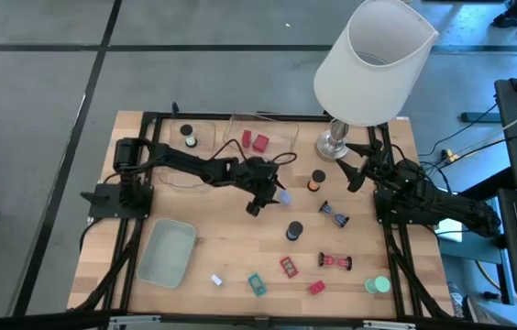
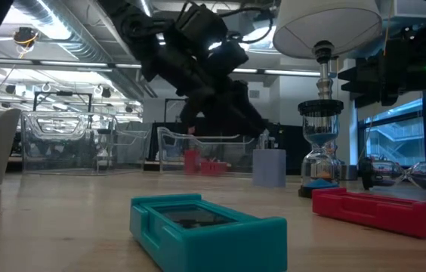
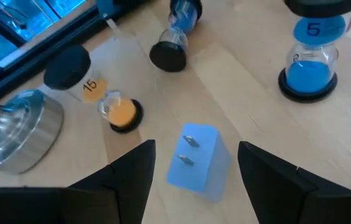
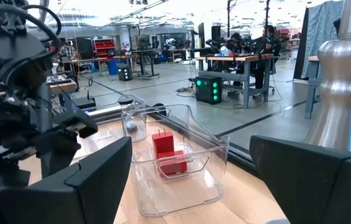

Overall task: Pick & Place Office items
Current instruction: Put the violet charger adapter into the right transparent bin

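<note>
My left gripper (image 1: pixel 268 195) (image 3: pixel 195 149) is open at mid-table, above a light blue block with two metal prongs (image 1: pixel 283 196) (image 3: pixel 197 163) that stands on the wood. Its fingers stand on either side of the block with gaps showing. My right gripper (image 1: pixel 352 170) (image 4: pixel 191 146) waits open beside the lamp base. An orange sand timer (image 1: pixel 316 180) (image 3: pixel 101 99) stands nearby and a blue one (image 1: pixel 293 230) (image 3: pixel 311 59) stands upright. Teal (image 1: pixel 257 285) (image 2: pixel 205 227) and red (image 1: pixel 288 267) blocks lie near the front edge. Red blocks (image 1: pixel 258 140) (image 4: pixel 166 152) sit in a clear tray.
A big white lamp (image 1: pixel 368 73) stands at the far right on a metal base (image 3: pixel 10 130). Two clear trays (image 1: pixel 240 128) are at the far edge, and a pale green tray (image 1: pixel 169 252) sits at the near left. More timers (image 1: pixel 335 262), a white piece (image 1: pixel 215 280) and a green disc (image 1: pixel 379 285) lie along the front.
</note>
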You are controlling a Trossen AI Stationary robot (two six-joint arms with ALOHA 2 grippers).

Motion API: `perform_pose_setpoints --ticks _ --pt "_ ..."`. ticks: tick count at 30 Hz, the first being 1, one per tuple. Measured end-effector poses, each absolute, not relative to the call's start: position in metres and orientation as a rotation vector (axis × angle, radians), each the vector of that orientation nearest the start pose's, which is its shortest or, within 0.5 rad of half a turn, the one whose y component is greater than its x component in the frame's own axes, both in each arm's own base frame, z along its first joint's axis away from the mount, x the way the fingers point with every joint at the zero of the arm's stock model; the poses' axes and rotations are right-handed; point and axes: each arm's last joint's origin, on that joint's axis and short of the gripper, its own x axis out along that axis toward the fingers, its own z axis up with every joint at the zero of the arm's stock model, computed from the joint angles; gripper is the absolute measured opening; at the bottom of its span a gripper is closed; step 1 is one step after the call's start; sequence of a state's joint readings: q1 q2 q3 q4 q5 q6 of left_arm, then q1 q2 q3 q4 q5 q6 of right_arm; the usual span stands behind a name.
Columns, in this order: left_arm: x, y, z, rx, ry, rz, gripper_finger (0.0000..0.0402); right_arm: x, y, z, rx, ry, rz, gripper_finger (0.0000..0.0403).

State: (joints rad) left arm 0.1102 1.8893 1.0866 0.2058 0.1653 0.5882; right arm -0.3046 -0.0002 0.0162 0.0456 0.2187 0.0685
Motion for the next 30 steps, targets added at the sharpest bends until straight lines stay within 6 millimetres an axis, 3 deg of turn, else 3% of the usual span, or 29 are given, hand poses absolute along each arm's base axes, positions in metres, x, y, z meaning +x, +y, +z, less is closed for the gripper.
perform_pose_setpoints --ticks 6,17,24,30 --pt "0.395 0.047 0.162 0.385 0.544 -0.220 0.0238 0.090 -0.035 0.173 0.064 -0.081 -0.521 0.0327" --pt "0.399 0.054 0.151 0.351 0.528 -0.235 0.0270 0.090 -0.035 0.173 0.064 -0.080 -0.519 0.0327" --pt "0.403 0.059 0.134 0.323 0.526 -0.226 0.0274 0.090 -0.035 0.173 0.064 -0.080 -0.520 0.0327" --pt "0.403 0.061 0.131 0.300 0.536 -0.219 0.0274 0.089 -0.035 0.173 0.064 -0.081 -0.522 0.0327"
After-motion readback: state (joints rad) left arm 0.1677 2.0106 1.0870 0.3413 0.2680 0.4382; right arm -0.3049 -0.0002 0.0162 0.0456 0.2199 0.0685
